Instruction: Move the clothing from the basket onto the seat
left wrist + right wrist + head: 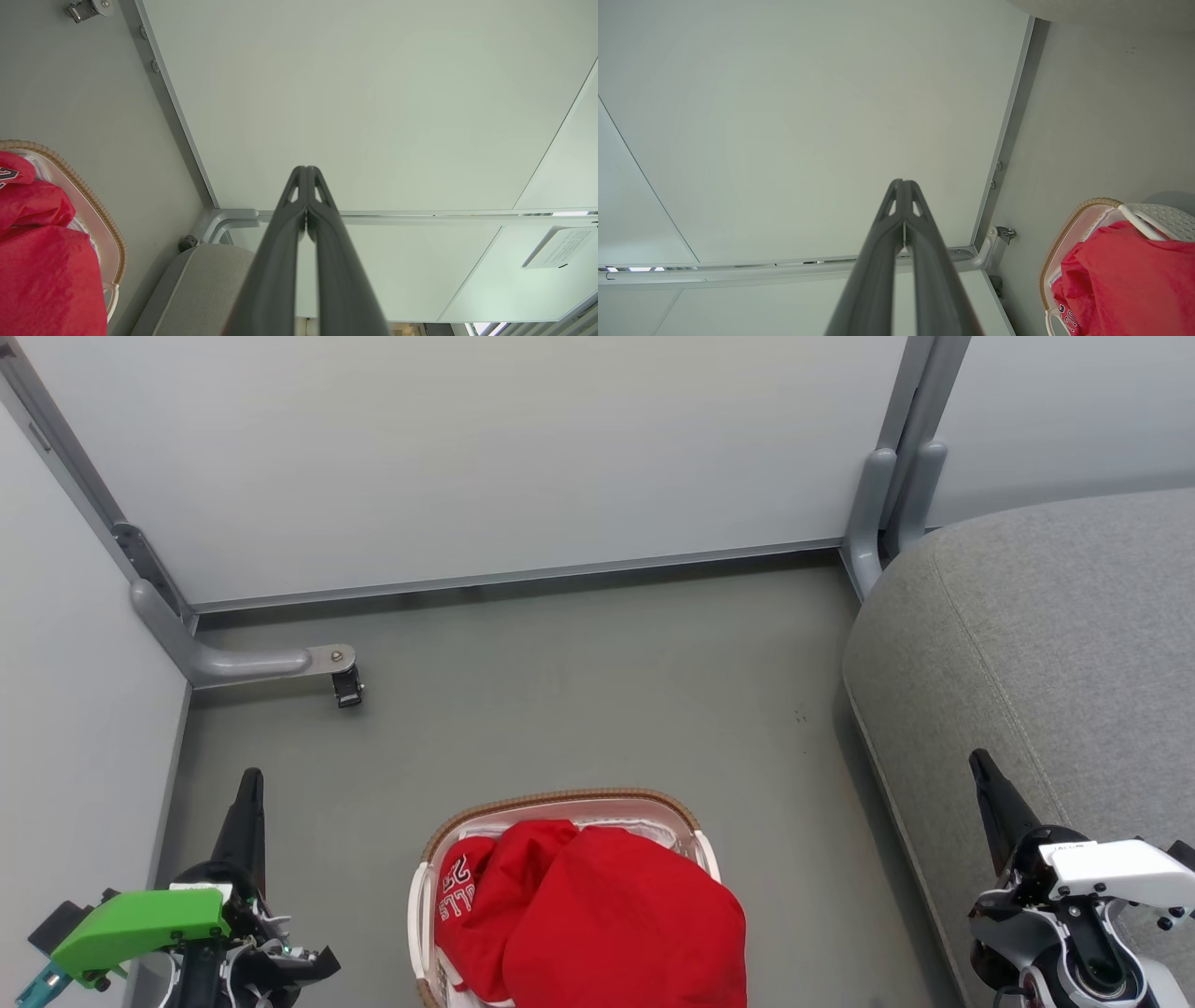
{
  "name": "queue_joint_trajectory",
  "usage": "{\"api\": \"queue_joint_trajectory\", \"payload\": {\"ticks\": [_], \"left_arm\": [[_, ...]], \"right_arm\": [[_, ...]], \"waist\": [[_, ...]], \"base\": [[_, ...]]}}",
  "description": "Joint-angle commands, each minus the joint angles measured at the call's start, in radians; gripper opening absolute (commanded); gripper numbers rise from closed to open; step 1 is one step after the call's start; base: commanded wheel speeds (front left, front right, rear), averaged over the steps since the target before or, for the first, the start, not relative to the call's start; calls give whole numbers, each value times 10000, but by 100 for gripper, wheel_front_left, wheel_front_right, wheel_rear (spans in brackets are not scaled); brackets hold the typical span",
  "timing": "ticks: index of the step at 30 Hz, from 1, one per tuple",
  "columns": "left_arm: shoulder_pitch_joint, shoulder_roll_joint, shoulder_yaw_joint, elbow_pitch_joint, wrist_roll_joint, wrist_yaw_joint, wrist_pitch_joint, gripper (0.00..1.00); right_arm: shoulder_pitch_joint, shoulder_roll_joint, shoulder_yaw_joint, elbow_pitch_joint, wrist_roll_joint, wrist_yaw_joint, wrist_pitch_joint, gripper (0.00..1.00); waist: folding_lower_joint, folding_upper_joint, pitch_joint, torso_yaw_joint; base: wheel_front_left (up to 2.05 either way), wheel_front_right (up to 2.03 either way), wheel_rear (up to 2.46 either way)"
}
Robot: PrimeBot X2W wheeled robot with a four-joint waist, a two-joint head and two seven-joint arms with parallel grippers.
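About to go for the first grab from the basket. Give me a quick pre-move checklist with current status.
1. Is the clothing in the basket: ok, a red pile heaped above the rim.
2. Is the left gripper open for a grasp: not ok, shut and empty.
3. Is the right gripper open for a grasp: not ok, shut and empty.
4. Is the seat in reach view: ok, to the right of the basket, apart from it.
5. Is the whole basket in view: not ok, the head view cuts off its near end.

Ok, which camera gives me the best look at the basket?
Head view: the basket lies bottom centre, from above, rim and both sides showing around the clothing. Each wrist view catches one rim section at a frame edge.
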Motion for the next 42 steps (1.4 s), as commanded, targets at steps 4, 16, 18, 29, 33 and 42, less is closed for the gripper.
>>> {"api": "queue_joint_trajectory", "payload": {"ticks": [4, 16, 18, 29, 33, 42], "left_arm": [[-103, 60, 9, -9, -33, -19, 24, 0], [-104, 60, 9, -9, -33, -21, 24, 0], [-104, 60, 9, -9, -33, -19, 24, 0], [-104, 60, 8, -9, -33, -19, 24, 0], [-104, 60, 8, -9, -33, -19, 24, 0], [165, -62, -15, 276, 9, 0, -21, 100]], "right_arm": [[114, -59, -5, -22, 38, 0, 3, 0], [114, -59, -5, -22, 38, 0, 3, 0], [114, -59, -5, -22, 38, 0, 3, 0], [114, -59, -5, -22, 38, 0, 2, 0], [114, -59, -4, -22, 38, 0, 2, 0], [82, 73, 19, 260, -11, -4, -5, 100]], "waist": [[0, -1, 0, 0], [0, -1, 0, 0], [0, -1, 0, 0], [0, -1, 0, 0], [0, -1, 0, 0], [0, -1, 3, 0]], "base": [[0, 0, 0], [0, 0, 0], [0, 0, 0], [0, 0, 0], [0, 0, 0], [0, 0, 0]]}}
